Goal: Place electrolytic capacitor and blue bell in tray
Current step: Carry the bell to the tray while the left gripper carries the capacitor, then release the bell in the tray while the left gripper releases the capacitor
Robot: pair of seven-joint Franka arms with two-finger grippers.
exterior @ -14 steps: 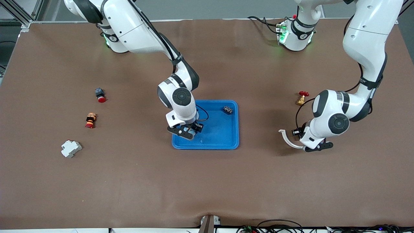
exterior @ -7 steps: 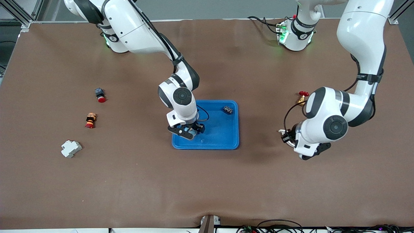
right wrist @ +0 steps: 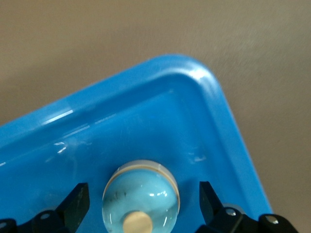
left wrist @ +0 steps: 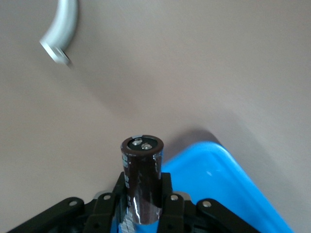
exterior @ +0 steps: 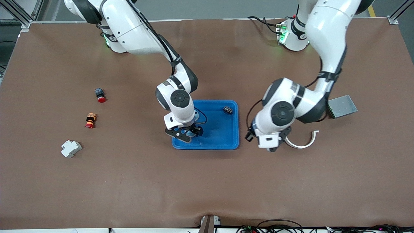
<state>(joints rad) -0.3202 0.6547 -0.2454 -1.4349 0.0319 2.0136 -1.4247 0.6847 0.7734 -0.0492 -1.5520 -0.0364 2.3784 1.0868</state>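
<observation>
The blue tray (exterior: 223, 137) lies mid-table. My right gripper (exterior: 186, 132) is low inside its corner toward the right arm's end, nearest the front camera. It is open, and the pale blue bell (right wrist: 141, 196) rests on the tray floor (right wrist: 146, 107) between its fingers (right wrist: 77, 201), with a gap on each side. My left gripper (exterior: 271, 148) hangs over bare table just off the tray's rim at the left arm's end. It is shut on the dark brown electrolytic capacitor (left wrist: 142, 179), which points past the fingers (left wrist: 166, 187) toward the tray corner (left wrist: 228, 179).
A small dark part (exterior: 227, 110) lies in the tray's corner farthest from the front camera. A white curved piece (exterior: 304, 142) and a grey flat box (exterior: 342, 106) lie toward the left arm's end. Two red-button switches (exterior: 100, 94) (exterior: 91, 120) and a white breaker (exterior: 71, 148) lie toward the right arm's end.
My right gripper has opened and let the bell go in the tray. My left arm has swung from over the white curved piece toward the tray, carrying the capacitor.
</observation>
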